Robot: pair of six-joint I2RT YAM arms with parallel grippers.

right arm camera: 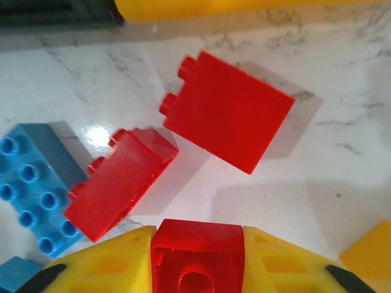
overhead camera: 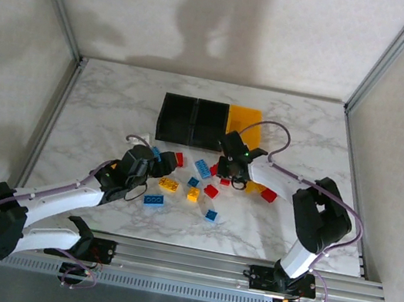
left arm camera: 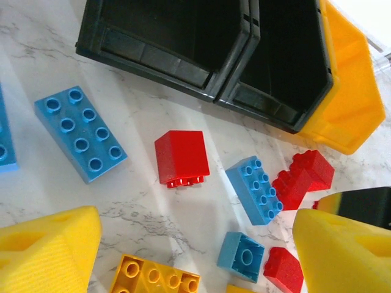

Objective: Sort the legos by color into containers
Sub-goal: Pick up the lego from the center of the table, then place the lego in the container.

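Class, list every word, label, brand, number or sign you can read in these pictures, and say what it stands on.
No readable text anywhere.
Black bins, yellow-orange bin: no lettering visible.
Blue brick and the red brick clamped in the right gripper: stud tops too blurred to show any embossing.

High rear overhead of whole table (overhead camera: 116, 105); two close, downward wrist views over shared legos (left arm camera: 253, 189).
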